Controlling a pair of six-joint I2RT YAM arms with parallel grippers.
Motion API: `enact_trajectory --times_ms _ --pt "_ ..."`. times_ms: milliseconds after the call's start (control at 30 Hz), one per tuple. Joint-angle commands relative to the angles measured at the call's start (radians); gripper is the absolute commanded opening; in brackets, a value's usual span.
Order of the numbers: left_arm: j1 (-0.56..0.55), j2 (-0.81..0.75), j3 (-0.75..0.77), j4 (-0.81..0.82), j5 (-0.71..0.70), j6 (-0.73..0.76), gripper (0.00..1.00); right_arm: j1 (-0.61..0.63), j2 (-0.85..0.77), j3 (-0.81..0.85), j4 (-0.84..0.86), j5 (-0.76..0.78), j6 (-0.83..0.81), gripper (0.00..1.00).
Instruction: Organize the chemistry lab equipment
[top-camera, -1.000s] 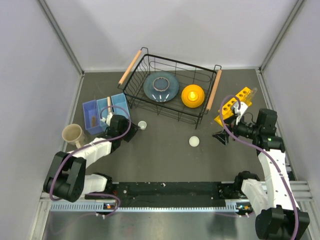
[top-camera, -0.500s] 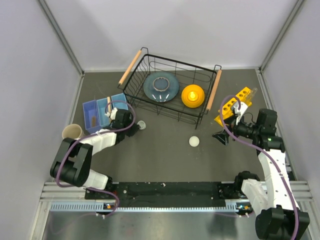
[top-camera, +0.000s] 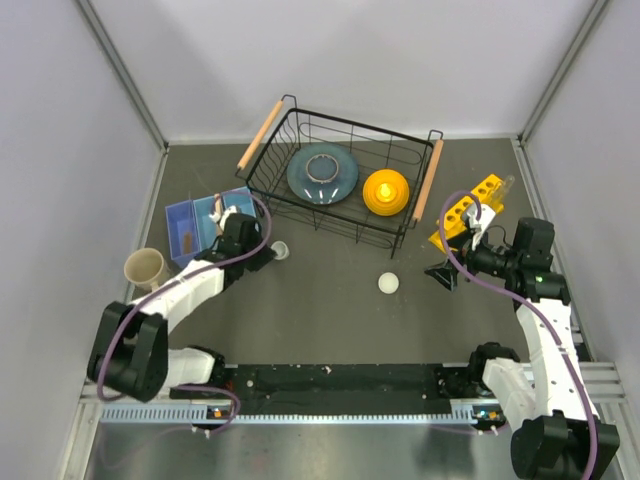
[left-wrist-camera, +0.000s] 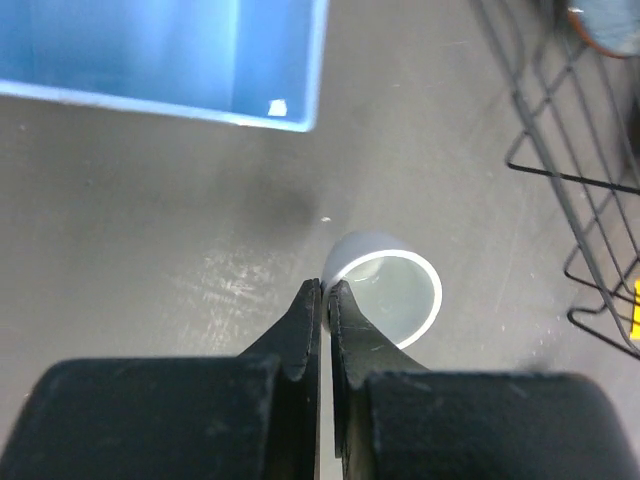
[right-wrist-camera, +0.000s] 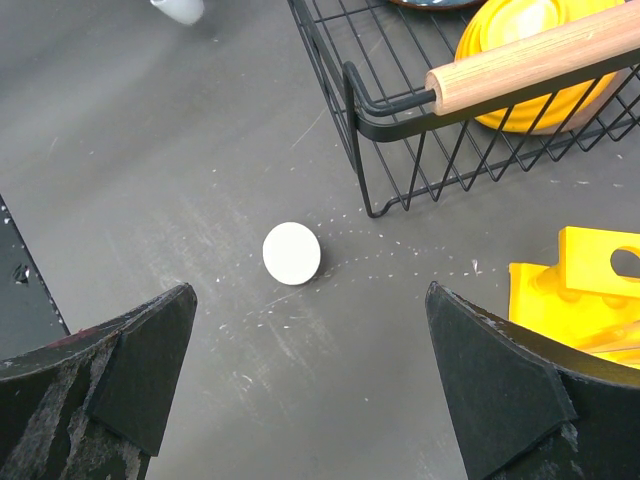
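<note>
**Left pincer closed at the rim of the small white cup**

The small white cup hangs just above the dark table, held by the left gripper, just off the near-left corner of the black wire basket. In the overhead view it lies at 3 o'clock of the left gripper, right against it. The left wrist view shows that gripper with its two fingers pressed together and their tips meeting at the cup's 9 o'clock rim. The thin wall is caught between them.

The second white round piece, a flat disc, lies apart from the cup, at about 4 o'clock of it. It rests on bare table at 6 o'clock of the basket's near edge. The right gripper stands at 3 o'clock of the disc with its fingers spread wide and holds nothing. In its own wrist view the disc sits at 12 o'clock, just ahead of the gap and touched by neither finger.

The yellow rack lies at 3 o'clock of the basket, beside its right wooden handle.

A blue bin sits at 9 o'clock of the left gripper. A beige mug lies at 8 o'clock of that. Inside the basket are a grey-blue plate and an orange bowl.
</note>
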Motion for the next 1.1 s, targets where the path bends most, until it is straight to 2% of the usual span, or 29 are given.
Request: enact_trajectory --times_ms 0,167,300,433,633,800,1067 --pt "-0.001 -0.125 0.112 -0.141 0.008 0.183 0.00 -0.008 0.002 0.000 0.010 -0.036 -0.021 0.99" --pt "0.068 -0.222 0.172 -0.250 -0.076 0.234 0.00 -0.010 -0.008 -0.003 0.010 -0.036 -0.019 0.99" --pt "0.195 -0.208 0.230 -0.294 -0.047 0.210 0.00 -0.008 -0.014 -0.002 0.008 -0.040 -0.019 0.99" --pt "0.267 -0.118 0.287 -0.308 0.003 0.171 0.00 -0.007 -0.007 0.001 0.008 -0.046 -0.021 0.99" --pt "0.278 0.097 0.451 -0.431 -0.040 0.076 0.00 -0.005 -0.028 -0.002 0.005 -0.042 -0.021 0.99" --pt "0.289 0.270 0.568 -0.462 -0.035 0.018 0.00 -0.004 -0.022 0.000 0.004 -0.048 -0.021 0.99" --pt "0.319 0.389 0.643 -0.453 -0.084 -0.066 0.00 0.003 -0.030 0.001 0.004 -0.048 -0.024 0.99"
